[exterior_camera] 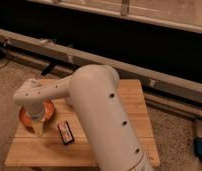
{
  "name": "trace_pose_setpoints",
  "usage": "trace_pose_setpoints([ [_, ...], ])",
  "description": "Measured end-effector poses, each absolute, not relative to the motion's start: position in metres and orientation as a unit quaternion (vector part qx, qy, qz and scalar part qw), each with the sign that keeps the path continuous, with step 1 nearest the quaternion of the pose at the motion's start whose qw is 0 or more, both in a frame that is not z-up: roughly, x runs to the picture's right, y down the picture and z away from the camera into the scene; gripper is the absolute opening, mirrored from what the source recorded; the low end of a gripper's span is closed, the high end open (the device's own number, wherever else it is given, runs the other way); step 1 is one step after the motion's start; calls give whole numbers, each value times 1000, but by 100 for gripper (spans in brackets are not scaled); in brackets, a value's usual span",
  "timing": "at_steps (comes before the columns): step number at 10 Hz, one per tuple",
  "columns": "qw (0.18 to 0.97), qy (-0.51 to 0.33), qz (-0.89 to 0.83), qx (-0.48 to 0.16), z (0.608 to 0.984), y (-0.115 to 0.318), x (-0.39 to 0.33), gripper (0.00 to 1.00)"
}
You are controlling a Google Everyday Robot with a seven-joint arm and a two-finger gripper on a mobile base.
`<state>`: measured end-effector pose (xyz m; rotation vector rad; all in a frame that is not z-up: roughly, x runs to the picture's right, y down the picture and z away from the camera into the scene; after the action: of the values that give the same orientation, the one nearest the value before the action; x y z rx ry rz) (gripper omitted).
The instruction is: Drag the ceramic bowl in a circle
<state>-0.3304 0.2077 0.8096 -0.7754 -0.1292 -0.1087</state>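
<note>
**Arm folded over the desk's left side, gripper down at the bowl**

The white arm (101, 115) rises from the bottom of the view and fills the middle of the picture. From its bulky upper part a slimmer link reaches left to a rounded wrist. There it turns downward, so the gripper (40, 126) hangs at the near rim of the ceramic bowl (47, 107). The gripper's pale tip overlaps that rim and part of the bowl's inside. It is spread open, but whether it presses on the rim cannot be told.

The ceramic bowl sits upright on the left part of the wooden desk (136, 100), its mouth facing up. It is round, so it has no long axis to speak of. Its glossy orange rim and inside show on either side of the wrist.

The bowl lies close to the desk's left edge. A small dark rectangular packet (65, 133) lies just to its right and a little nearer, apart from it. Bare wood runs along the front of the desk below the bowl and packet. On the right, more bare wood shows beyond the arm. The arm hides the middle of the desk. Speckled floor surrounds the desk.
</note>
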Motion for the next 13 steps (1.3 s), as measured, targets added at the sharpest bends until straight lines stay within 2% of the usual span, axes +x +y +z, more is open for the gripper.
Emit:
trace_pose_setpoints([
  [1,922,-61,-54,-379,814,212,-333,70],
  [3,921,-56,-52,-382,820,217,-332,47],
  [4,921,-55,-50,-382,820,217,-329,39],
  [7,918,-69,-44,-389,804,213,-314,7],
  [9,910,-87,-54,-402,778,215,-303,0],
  [13,889,-88,-66,-445,739,242,-256,0],
])
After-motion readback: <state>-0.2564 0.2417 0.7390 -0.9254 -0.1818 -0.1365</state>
